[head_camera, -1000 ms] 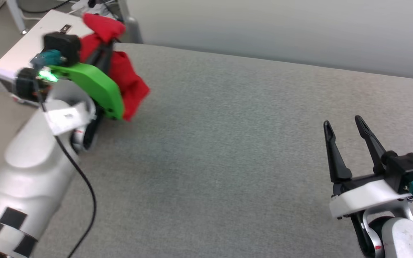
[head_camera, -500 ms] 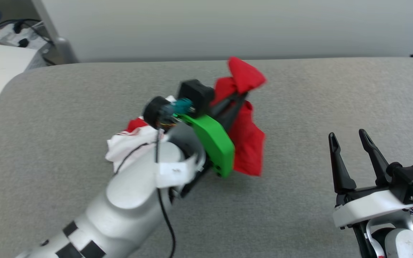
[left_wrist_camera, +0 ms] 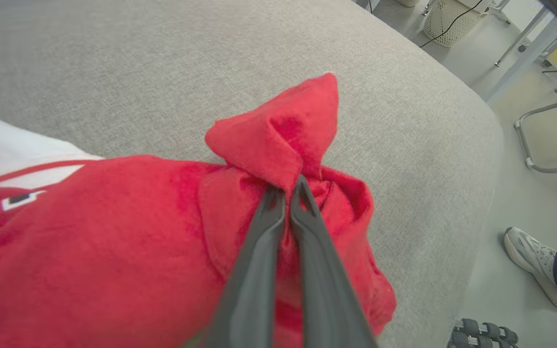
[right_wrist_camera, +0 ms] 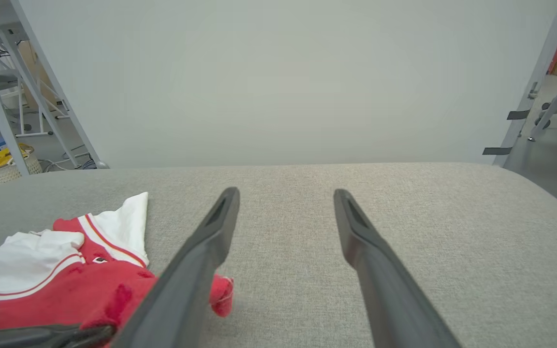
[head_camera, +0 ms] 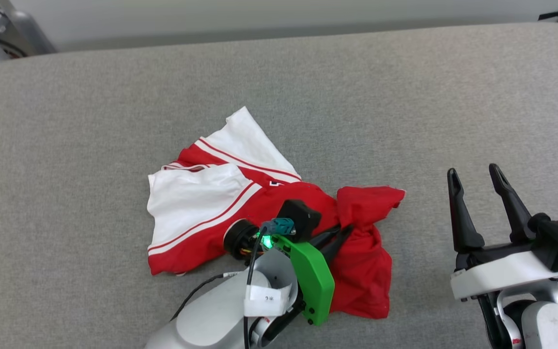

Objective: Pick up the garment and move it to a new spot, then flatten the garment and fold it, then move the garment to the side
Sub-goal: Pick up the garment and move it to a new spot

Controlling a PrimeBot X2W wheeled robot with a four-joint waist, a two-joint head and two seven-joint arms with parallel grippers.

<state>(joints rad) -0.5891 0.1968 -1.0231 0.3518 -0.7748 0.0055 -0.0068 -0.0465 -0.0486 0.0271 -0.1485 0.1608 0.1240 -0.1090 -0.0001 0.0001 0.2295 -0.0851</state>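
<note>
Red soft-fabric white-sleeved T-shirt (head_camera: 196,213) is pinched at a bunched fold by left gripper (left_wrist_camera: 288,187); right gripper (head_camera: 475,173) is spread wide.

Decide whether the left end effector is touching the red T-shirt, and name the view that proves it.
Touching. The left wrist view shows the left end effector shut on a bunched red fold of the T-shirt, with fabric pinched at its tips.

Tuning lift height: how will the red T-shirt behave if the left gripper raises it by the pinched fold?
Likely floppy: the garment lies crumpled in folds on the grey surface, so the rest would hang and drag. Probably light: the shut left gripper bunches it with a thin pinch. The fold might slip out: little cloth sits between the fingers.
</note>
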